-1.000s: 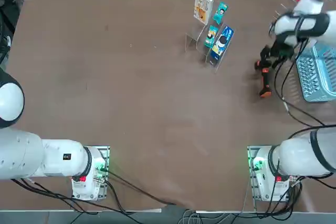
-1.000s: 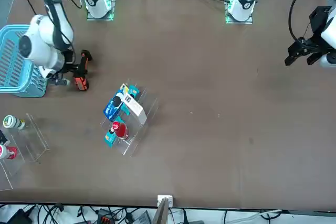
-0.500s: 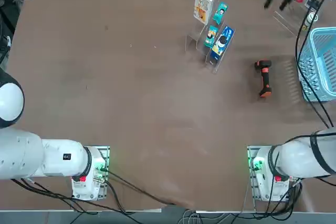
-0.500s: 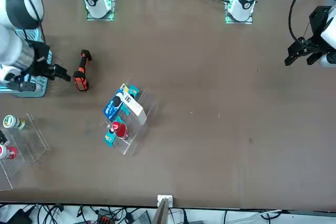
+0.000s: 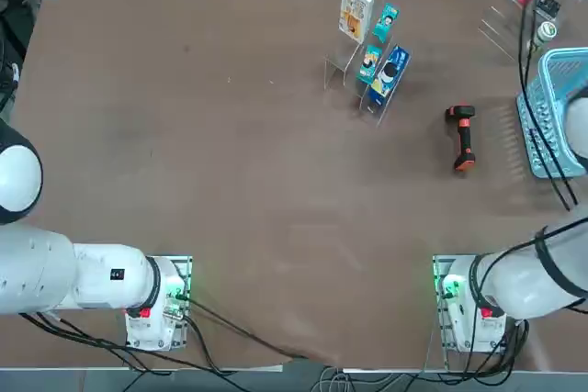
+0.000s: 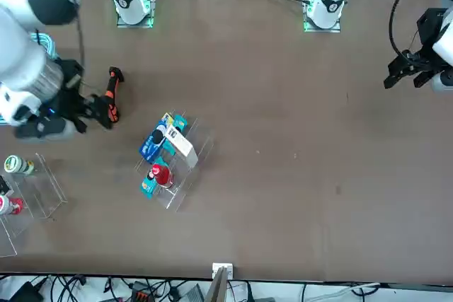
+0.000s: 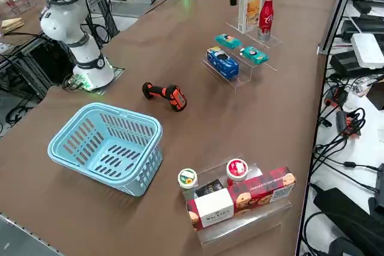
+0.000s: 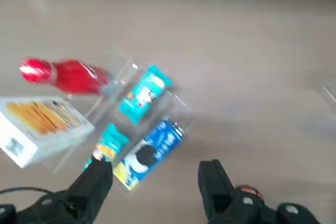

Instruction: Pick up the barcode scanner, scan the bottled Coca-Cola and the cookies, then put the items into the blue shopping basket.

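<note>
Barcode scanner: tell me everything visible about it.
The barcode scanner is pistol-shaped, black with bright orange trim at the head and handle end, apparently plastic. It lies on its side on the brown table, between the blue shopping basket and the clear display rack. Nothing grips it; the right hand hangs open above the rack.

The barcode scanner [image 5: 462,137] is lying flat on the table [image 5: 230,162], between the clear tiered rack [image 7: 237,67] and the blue shopping basket [image 7: 108,148], touching neither. The cookies [image 7: 250,11] and the bottled Coca-Cola [image 7: 266,17] are standing side by side on the rack's back step. Three small packs [image 7: 222,62] are sitting on the lower steps. A second clear stand [image 7: 240,208] is sitting just beside the basket, along the table's far edge from the robot.
</note>
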### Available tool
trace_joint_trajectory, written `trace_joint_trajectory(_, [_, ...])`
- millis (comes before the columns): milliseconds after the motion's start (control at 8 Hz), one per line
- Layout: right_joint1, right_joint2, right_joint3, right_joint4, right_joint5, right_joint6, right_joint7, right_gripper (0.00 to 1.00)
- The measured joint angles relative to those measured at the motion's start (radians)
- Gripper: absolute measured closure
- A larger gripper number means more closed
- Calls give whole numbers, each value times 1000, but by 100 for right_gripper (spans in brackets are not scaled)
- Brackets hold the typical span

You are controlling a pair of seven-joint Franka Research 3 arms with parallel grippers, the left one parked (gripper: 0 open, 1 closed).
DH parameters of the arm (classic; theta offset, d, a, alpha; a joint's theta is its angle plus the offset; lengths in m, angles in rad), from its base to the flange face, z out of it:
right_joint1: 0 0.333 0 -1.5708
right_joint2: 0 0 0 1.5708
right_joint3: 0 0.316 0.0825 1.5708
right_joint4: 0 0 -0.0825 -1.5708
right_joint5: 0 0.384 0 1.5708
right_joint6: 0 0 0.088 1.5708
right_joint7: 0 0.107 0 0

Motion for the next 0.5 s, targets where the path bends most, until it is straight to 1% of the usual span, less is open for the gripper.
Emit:
trace_joint_trajectory(125, [19,88,0,114,0,1,13,0])
trace_joint_trajectory(250, [25,161,0,200,0,6,14,0])
trace_joint_trajectory(375, [26,213,-1,252,0,21,14,0])
trace_joint_trajectory(500, [29,245,-1,276,0,47,14,0])
